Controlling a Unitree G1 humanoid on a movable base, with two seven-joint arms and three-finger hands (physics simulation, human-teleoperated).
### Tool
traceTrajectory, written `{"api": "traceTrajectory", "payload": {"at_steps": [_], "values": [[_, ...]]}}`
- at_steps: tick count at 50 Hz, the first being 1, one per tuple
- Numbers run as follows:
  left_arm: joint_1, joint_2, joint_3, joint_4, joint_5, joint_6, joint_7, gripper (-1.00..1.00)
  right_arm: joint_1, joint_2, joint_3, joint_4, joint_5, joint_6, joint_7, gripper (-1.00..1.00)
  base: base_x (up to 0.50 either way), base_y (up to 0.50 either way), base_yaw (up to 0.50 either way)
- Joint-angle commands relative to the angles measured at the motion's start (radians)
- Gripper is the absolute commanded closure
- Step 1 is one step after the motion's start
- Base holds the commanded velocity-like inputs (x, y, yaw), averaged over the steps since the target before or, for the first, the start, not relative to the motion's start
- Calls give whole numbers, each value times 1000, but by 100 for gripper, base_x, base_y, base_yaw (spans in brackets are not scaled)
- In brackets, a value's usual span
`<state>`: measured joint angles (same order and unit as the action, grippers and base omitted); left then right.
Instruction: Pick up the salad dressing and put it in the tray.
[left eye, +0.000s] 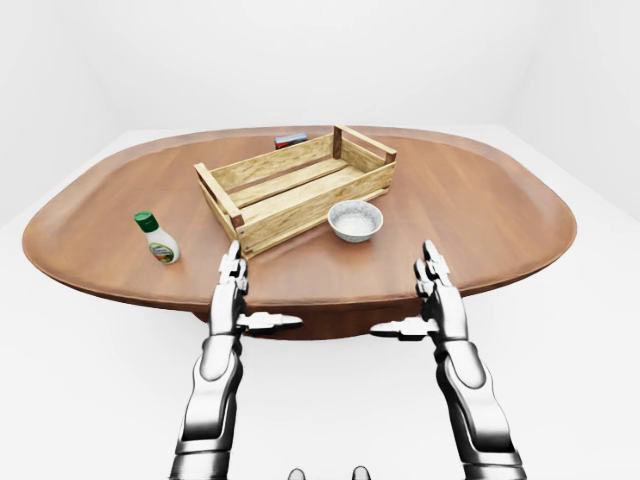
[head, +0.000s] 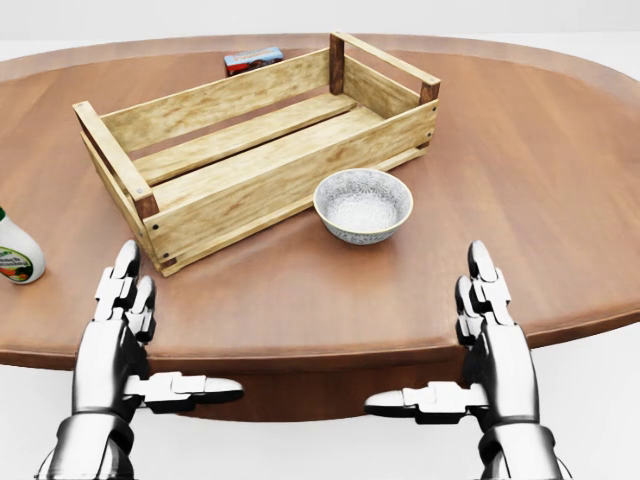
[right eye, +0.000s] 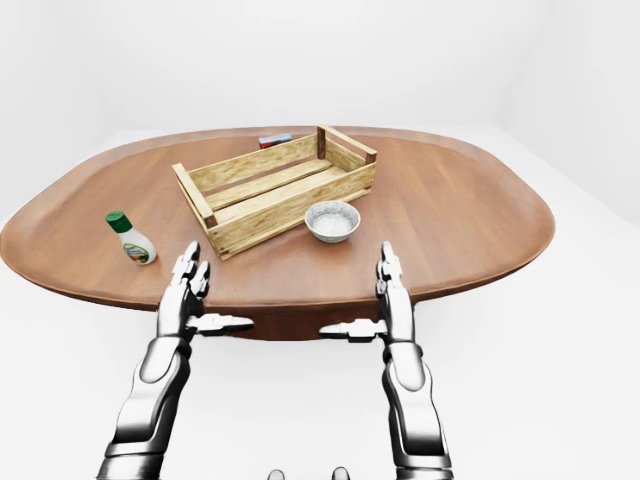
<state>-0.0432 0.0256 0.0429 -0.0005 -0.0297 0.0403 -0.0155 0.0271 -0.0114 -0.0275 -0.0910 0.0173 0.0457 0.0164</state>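
Observation:
The salad dressing (left eye: 157, 238), a small white bottle with a green cap, stands upright on the left part of the oval wooden table (left eye: 480, 210). The tray, a slatted wooden crate (left eye: 295, 187), sits at the table's middle, empty. My left hand (left eye: 233, 290) hovers open at the table's near edge, to the right of the bottle and apart from it. My right hand (left eye: 437, 290) is open too, at the near edge below the bowl. In the head view the bottle (head: 16, 257) shows only partly at the left edge.
A white speckled bowl (left eye: 356, 220) rests in front of the right half of the crate's long near side. A small red and blue box (left eye: 291, 140) lies behind the crate at the table's far side. White floor and walls surround the table.

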Motion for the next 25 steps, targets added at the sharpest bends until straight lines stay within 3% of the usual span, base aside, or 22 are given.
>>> {"api": "traceTrajectory", "payload": {"at_steps": [1, 5, 6, 7, 9, 13, 18, 21, 25], "values": [[-197, 118, 158, 5, -103, 47, 1, -100, 149, -33, -148, -510, 29, 42, 46, -100, 0, 0, 0], [-352, 255, 251, 96, -158, 47, 20, -100, 272, 17, -527, -901, 132, 42, 199, -100, 0, 0, 0], [-353, 260, 248, 99, -163, 47, 24, -100, 260, 35, -543, -907, 118, 42, 224, -100, 0, 0, 0], [-407, 307, 283, 167, -184, 47, 33, -100, 310, 45, -747, -943, 271, 42, 268, -100, 0, 0, 0], [-457, 357, 302, 254, -212, 47, 47, -100, 371, 36, -944, -955, 424, 42, 289, -100, 0, 0, 0], [-525, 437, 313, 385, -243, 47, 59, -100, 521, -17, -1261, -956, 746, 42, 276, -100, 0, 0, 0], [-568, 490, 314, 465, -261, 46, 76, -100, 541, -29, -1487, -956, 903, 42, 300, -100, 0, 0, 0], [-582, 515, 317, 490, -273, 38, 79, -100, 520, -36, -1513, -956, 877, 42, 306, -100, 0, 0, 0], [-632, 568, 332, 596, -281, -4, 91, -100, 530, -51, -1535, -956, 847, 42, 301, -100, 0, 0, 0]]}}
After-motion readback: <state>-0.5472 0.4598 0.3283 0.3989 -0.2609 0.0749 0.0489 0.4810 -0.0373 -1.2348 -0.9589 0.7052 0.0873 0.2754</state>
